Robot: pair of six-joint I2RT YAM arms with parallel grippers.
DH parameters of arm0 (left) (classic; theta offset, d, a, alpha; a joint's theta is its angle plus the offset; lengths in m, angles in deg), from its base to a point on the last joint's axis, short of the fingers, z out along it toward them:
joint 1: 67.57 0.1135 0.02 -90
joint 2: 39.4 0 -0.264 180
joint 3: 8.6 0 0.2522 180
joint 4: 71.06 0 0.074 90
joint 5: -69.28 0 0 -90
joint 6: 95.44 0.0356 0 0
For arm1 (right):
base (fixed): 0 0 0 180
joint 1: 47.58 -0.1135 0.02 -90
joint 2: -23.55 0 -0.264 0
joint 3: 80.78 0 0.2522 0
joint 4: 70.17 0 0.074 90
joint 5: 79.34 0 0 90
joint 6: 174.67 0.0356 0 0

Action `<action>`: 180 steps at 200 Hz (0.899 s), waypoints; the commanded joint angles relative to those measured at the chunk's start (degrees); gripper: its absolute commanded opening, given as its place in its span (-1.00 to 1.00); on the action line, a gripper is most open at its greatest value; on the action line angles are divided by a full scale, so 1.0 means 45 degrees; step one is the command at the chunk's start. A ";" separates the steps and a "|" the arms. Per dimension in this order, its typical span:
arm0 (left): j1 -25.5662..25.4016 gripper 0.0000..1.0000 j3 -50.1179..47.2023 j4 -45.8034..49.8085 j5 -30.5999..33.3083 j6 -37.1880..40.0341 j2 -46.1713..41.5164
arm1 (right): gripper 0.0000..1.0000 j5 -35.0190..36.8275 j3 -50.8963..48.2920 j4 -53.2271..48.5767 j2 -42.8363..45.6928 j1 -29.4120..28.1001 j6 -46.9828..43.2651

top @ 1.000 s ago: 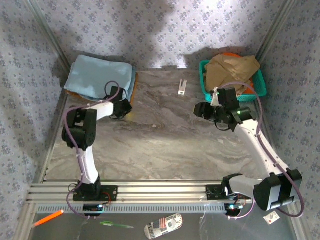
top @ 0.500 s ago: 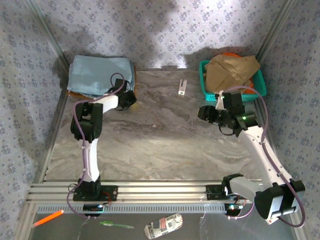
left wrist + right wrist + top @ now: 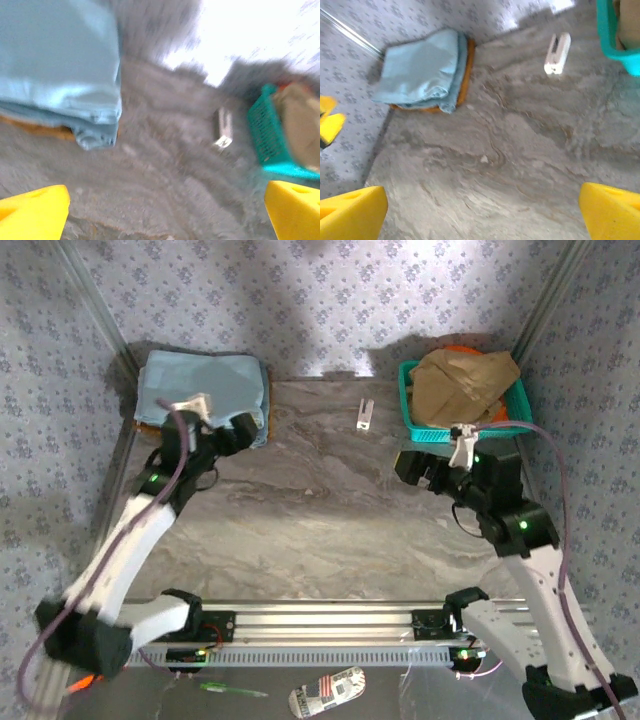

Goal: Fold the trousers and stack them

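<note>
One pair of pale sky-blue thin-cloth trousers lay folded into a flat rectangle at the far left corner of the grey marbled counter. It sat on top of a thin orange layer that peeked out along its edge. Fold looked tidy, edges roughly lined up, no leg hanging loose. Left pincer was high above the stack's near right part, fingers spread wide, nothing between them, not touching the cloth. Right pincer was well apart over the right side of the counter, also spread wide and empty. Judged: fold and stack done for this pair, only arm retreat left. A crumpled tan-brown garment sat in the teal mesh basket at far right. A small white rectangular piece lay between stack and basket.
</note>
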 commanded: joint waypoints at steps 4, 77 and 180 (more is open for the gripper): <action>-0.0342 0.99 -0.1085 0.2680 0.3894 0.0227 -0.2227 | 0.99 0.4032 -0.0488 0.0274 0.0147 -0.0944 0.0693; -0.0387 0.99 -0.5722 -0.2138 0.6423 0.2715 -0.6444 | 0.99 0.4927 -0.2565 0.3810 0.1426 -0.1186 -0.4454; 0.2722 0.99 -1.2729 -1.4197 0.2761 0.7157 -0.1663 | 0.99 0.2620 -0.5986 0.5862 0.2410 -0.0925 -0.8567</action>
